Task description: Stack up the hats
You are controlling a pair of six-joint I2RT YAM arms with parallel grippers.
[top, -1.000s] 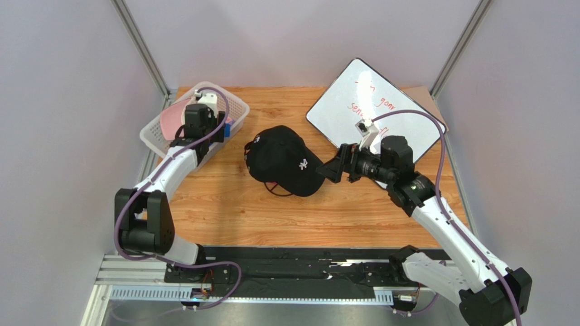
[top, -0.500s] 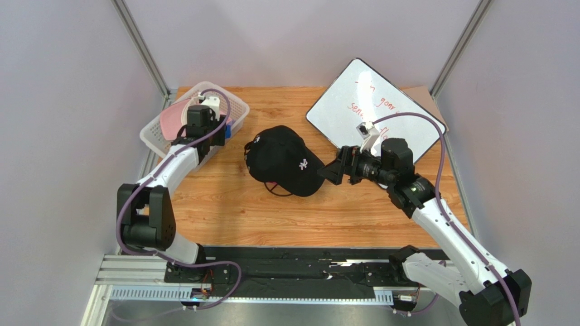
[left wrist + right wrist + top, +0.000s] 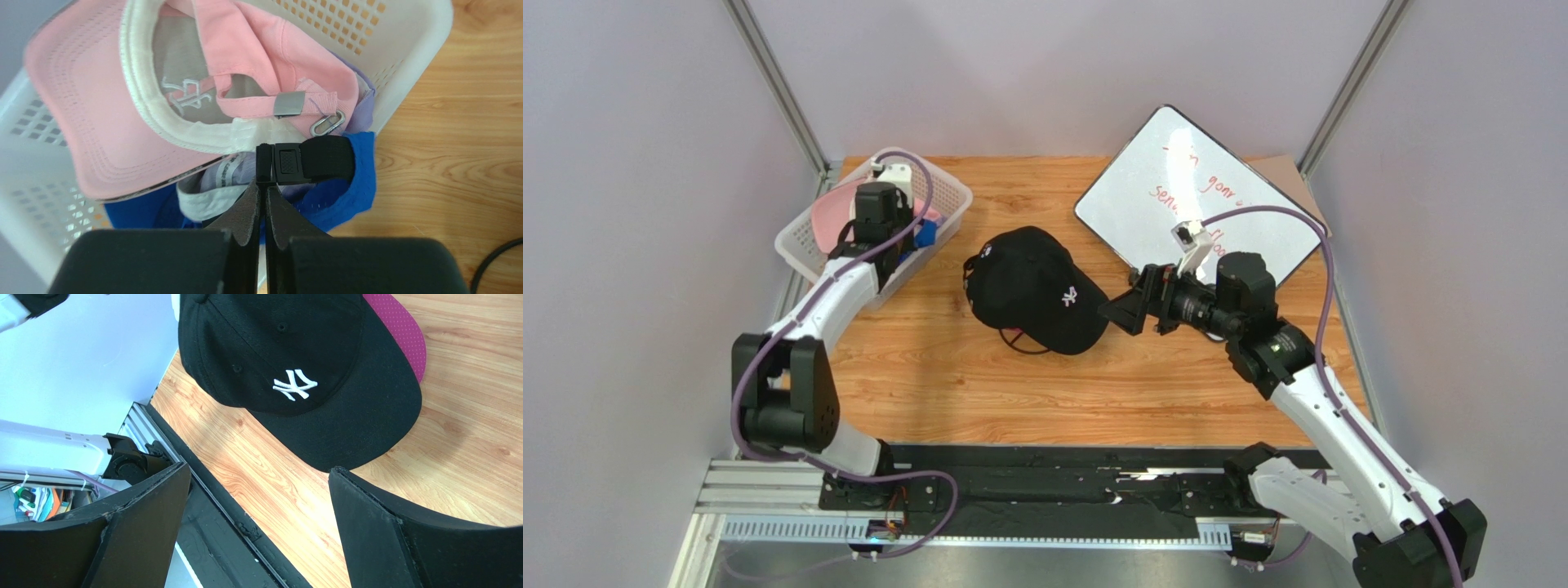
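While the left gripper (image 3: 264,184), upper left in the basket (image 3: 788,240), pinches the royal blue cap (image 3: 356,184) by its strap alone and the right gripper (image 3: 259,471) gapes beside the central black cap (image 3: 294,343), that thin hold may slip on lifting.

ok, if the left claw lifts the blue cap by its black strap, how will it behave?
The blue cap probably sags and swings: soft fabric, left claw pinching only the black strap. Likely light. The pink cap overlaps it, so it may drag along or slide off.
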